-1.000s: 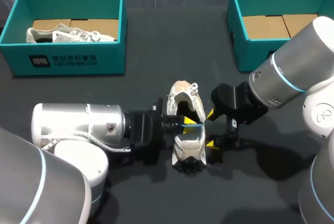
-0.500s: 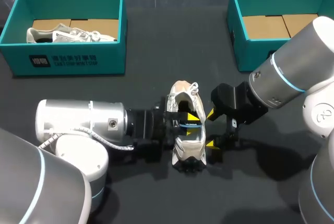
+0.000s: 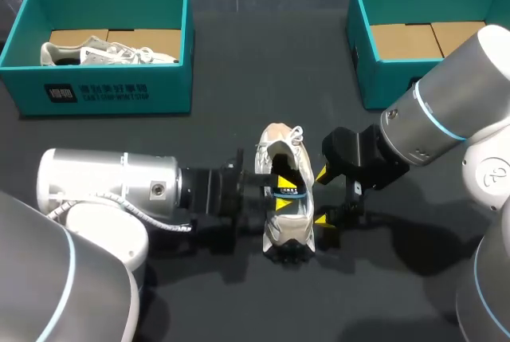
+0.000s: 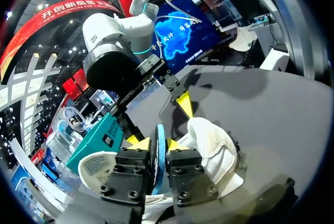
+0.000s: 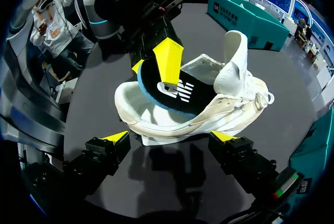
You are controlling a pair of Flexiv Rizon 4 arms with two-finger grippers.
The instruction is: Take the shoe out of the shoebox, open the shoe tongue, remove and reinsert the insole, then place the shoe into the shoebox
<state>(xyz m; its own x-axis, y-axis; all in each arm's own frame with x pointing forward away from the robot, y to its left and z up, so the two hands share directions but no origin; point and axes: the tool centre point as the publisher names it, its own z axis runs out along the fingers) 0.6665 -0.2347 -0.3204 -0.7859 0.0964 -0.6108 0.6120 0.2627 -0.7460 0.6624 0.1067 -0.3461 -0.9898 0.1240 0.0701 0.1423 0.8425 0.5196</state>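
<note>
A white shoe (image 3: 287,229) lies mid-table, heel toward me, its tongue (image 5: 235,51) pulled upright. Its black insole (image 3: 288,192) with a blue edge (image 4: 159,148) sticks up out of the opening. My left gripper (image 3: 282,194) comes in from the left and is shut on that insole, one yellow tip on each face (image 4: 157,144). In the right wrist view the insole (image 5: 177,96) shows pinched under the left gripper's fingertip (image 5: 168,62). My right gripper (image 3: 321,197) stands open just right of the shoe, its fingertips (image 5: 116,138) spread along the shoe's side (image 5: 172,127) without touching it.
A teal shoebox (image 3: 111,91) at the back left holds another white shoe (image 3: 103,53). A second teal shoebox (image 3: 360,55) with a brown cardboard floor stands at the back right. The dark tabletop (image 3: 239,294) runs bare toward the front edge.
My left arm pushed right into the shoe, then drew back to the left. The insole's black top now shows more at the opening. The right arm has not moved.
</note>
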